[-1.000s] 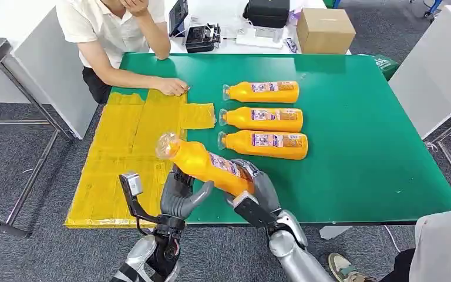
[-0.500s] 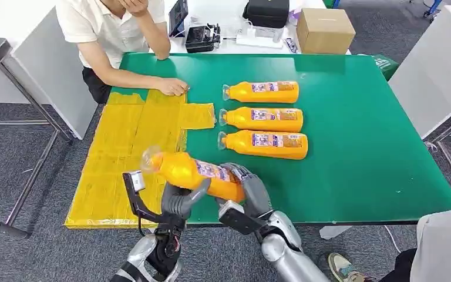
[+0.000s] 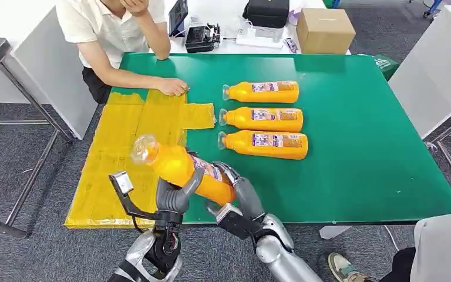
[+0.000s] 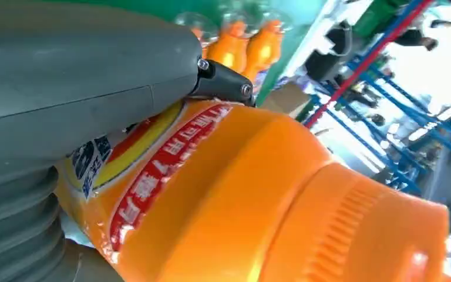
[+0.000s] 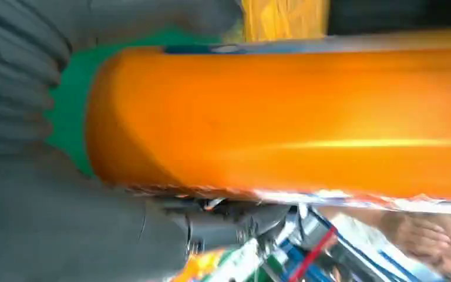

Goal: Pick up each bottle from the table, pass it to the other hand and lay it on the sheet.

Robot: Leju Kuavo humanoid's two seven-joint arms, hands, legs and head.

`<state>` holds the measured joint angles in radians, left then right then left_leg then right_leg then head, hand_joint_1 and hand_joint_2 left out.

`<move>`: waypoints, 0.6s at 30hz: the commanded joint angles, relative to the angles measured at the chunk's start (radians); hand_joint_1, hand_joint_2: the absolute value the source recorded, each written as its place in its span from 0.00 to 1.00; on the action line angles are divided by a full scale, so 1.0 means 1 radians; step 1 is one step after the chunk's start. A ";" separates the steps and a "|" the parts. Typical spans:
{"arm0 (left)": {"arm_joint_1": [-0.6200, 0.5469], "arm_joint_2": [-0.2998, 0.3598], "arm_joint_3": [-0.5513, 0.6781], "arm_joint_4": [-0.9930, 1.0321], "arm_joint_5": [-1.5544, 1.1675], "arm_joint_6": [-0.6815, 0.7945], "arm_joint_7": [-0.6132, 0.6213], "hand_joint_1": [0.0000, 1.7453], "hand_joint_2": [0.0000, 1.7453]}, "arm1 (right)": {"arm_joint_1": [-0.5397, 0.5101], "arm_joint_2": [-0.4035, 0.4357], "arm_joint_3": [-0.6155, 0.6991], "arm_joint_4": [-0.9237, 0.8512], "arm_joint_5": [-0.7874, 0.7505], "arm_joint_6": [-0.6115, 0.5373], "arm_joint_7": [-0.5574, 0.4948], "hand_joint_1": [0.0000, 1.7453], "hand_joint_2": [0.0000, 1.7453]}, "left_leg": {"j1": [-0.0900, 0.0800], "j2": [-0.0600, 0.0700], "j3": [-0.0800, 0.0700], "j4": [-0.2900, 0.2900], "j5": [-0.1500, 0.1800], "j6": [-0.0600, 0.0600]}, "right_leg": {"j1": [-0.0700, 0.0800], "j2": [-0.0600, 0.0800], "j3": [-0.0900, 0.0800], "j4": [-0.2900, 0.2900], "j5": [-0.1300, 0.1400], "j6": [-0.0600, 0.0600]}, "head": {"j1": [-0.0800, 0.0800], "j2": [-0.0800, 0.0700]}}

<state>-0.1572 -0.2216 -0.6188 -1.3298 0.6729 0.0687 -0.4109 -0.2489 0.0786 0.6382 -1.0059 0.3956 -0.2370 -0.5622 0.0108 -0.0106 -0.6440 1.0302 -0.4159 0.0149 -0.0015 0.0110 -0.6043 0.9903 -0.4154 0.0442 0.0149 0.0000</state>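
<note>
**Here, a bottle between both hands at the table's near edge**

In the head view I saw the orange bottle (image 3: 185, 167) lifted off the green table (image 3: 352, 164), low and left of centre in the frame, tilted with its clear cap toward the upper left, over the border of the yellow sheet (image 3: 126, 150). My right hand (image 3: 238, 191) was open around the bottle's base end, fingers over the label. My left hand (image 3: 173, 197) was closed on the body from below, its thumb curled up the side. The left wrist view showed the thumb (image 4: 82, 76) pressed against the label; the right wrist view showed the bottle's smooth side (image 5: 282, 117), with green table showing between its base and the hand. Three more bottles (image 3: 262, 118) lay in a column at centre frame, caps toward the sheet. A person's hand (image 3: 173, 87) rested on the sheet's far edge.
</note>
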 commanded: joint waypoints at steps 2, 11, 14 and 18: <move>0.017 0.042 0.081 -0.099 0.074 -0.027 -0.023 1.00 1.00 | 0.074 -0.020 -0.028 -0.090 -0.246 0.315 -0.045 0.00 0.00 | -0.001 0.001 0.005 -0.001 -0.002 -0.001 | 0.000 -0.001 0.005 -0.001 -0.002 -0.001 | 0.000 0.000; 0.040 0.053 0.269 -0.159 -0.486 0.538 -0.200 1.00 1.00 | 0.280 -0.101 -0.138 -0.371 -0.023 0.060 -0.093 0.00 0.00 | -0.001 -0.002 0.003 -0.001 -0.001 0.000 | -0.001 -0.004 0.002 0.000 -0.002 -0.001 | 0.000 0.000; 0.004 -0.017 0.521 0.018 -1.134 0.629 -0.132 1.00 1.00 | 0.307 -0.087 -0.184 -0.403 0.069 -0.023 -0.085 0.00 0.00 | -0.001 -0.002 0.003 -0.002 0.000 0.000 | -0.001 -0.003 0.002 -0.001 -0.002 -0.001 | 0.000 0.000; -0.022 -0.017 0.558 0.079 -1.356 0.629 -0.041 1.00 1.00 | 0.288 -0.061 -0.199 -0.374 0.074 -0.021 -0.089 0.00 0.00 | -0.001 0.000 0.004 -0.002 0.000 0.000 | -0.001 -0.002 0.003 -0.001 -0.001 -0.001 | 0.001 0.000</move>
<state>-0.0942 -0.2114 -0.3103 -1.4774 -0.3215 0.6825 -0.5520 0.0107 0.0191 0.5172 -1.3204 0.4475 -0.2495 -0.6523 0.0109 -0.0108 -0.6453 1.0301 -0.4161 0.0148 -0.0015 0.0110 -0.6059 0.9902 -0.4159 0.0437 0.0156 0.0000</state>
